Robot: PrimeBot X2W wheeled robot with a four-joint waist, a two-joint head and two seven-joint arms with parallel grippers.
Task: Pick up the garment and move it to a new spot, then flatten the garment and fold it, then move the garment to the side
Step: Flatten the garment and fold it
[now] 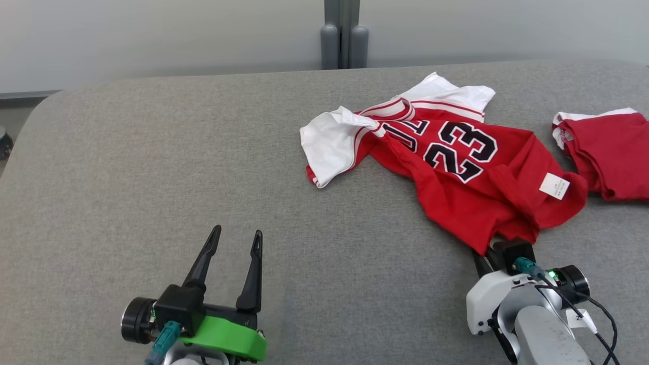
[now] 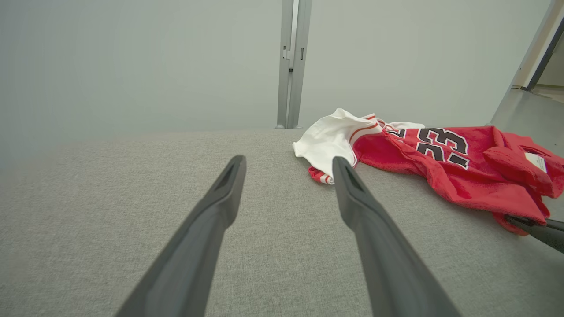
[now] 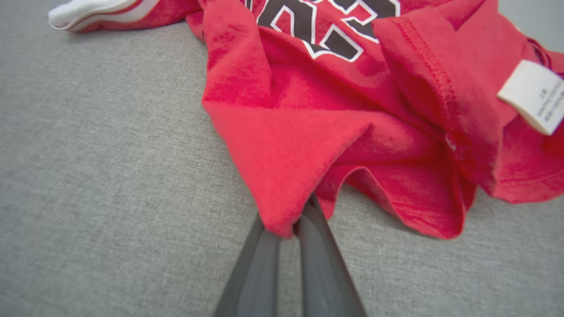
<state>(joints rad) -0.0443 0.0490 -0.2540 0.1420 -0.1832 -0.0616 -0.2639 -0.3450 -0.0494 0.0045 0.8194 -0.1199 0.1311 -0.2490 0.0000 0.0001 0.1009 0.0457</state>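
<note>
Our right end effector pinched a hem corner of the garment, which lay crumpled on the counter just beside the second red shirt. Our left end effector, well apart from that shirt, stood spread. We feared the thin pinch would slip on lifting.

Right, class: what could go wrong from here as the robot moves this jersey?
The right gripper has its jaws shut on just one hem corner of the jersey; it may slip free.
The left gripper is open, off the cloth; a one-armed pull would likely bunch it.
The second red garment lies close by and might get dragged along.
</note>
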